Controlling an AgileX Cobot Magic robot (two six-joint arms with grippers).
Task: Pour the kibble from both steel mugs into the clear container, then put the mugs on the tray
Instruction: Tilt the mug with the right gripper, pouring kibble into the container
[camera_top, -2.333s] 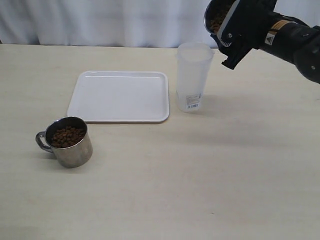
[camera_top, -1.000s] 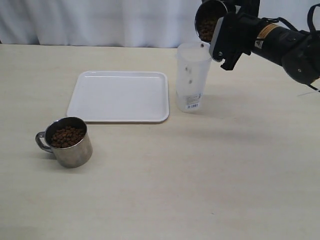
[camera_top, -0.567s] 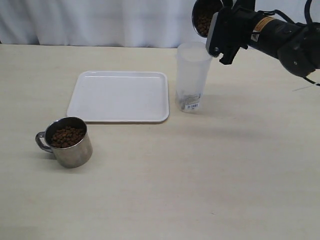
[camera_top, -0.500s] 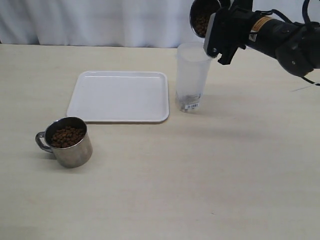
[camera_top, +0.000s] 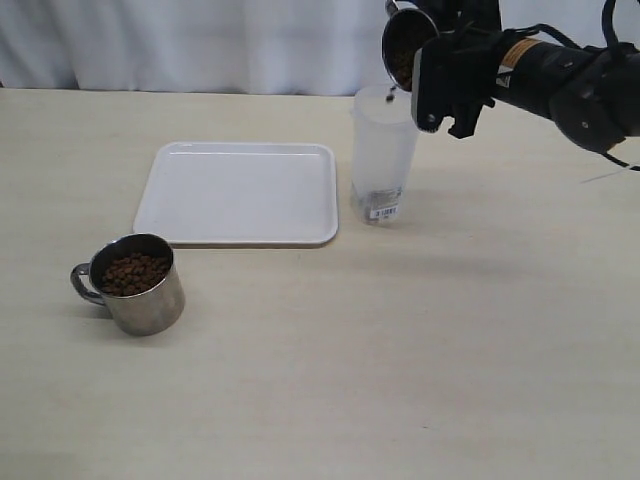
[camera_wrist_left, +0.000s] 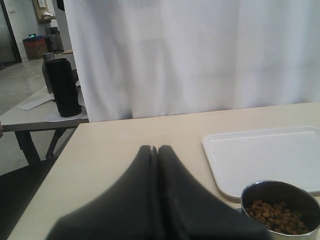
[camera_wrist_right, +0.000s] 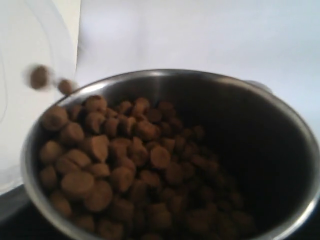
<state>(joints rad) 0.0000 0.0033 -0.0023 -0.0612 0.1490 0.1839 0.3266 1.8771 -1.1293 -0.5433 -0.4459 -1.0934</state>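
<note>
Near the far edge of the table (camera_top: 420, 360), the right tool (camera_top: 446, 88) grips a tipped steel mug (camera_top: 404, 48) over the clear container (camera_top: 383, 160). The light kibble (camera_wrist_right: 115, 165) may bounce. The left tool (camera_wrist_left: 156, 200) is closed and empty by the full mug (camera_top: 140, 285), slippery, best held at its handle
</note>
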